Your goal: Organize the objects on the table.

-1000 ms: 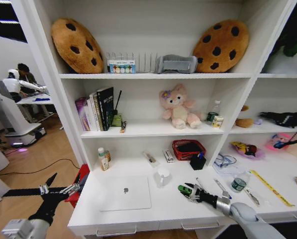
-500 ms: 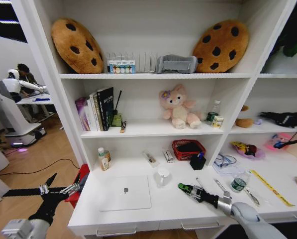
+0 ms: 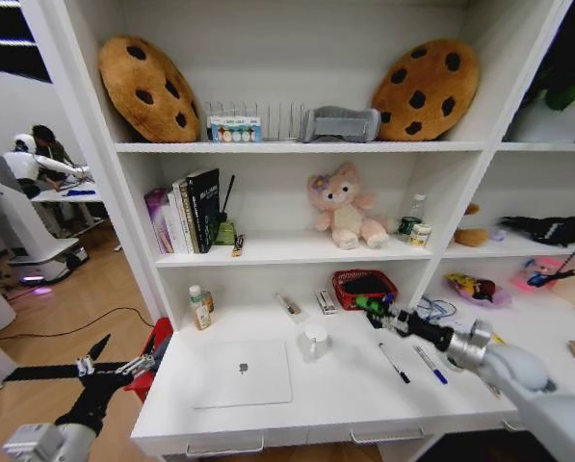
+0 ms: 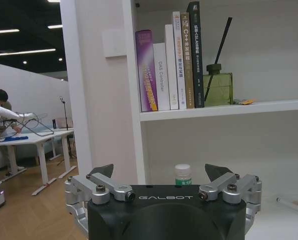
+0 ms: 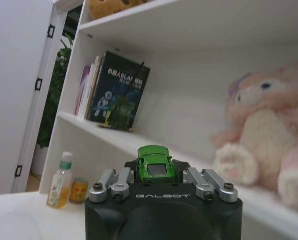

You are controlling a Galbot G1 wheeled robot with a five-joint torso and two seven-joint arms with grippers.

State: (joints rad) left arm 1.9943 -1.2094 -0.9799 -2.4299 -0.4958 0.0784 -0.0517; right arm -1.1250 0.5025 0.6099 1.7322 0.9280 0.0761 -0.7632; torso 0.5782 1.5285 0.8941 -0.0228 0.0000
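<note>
- Fingers of the right gripper pinch the green toy car, holding it in the air above the desk, just in front of the red basket and the black box.
- From the right wrist, the green toy car sits clamped between the fingers, with the pink plush toy on the shelf close behind.
- Two pens lie on the desk below the raised arm: a dark pen and, just beside it, a blue pen.
- The closed silver laptop lies flat toward the desk's left part, with a white cup near its far right corner.
- The left gripper hangs off the desk's left end, high over the floor, fingers spread and holding nothing.
</note>
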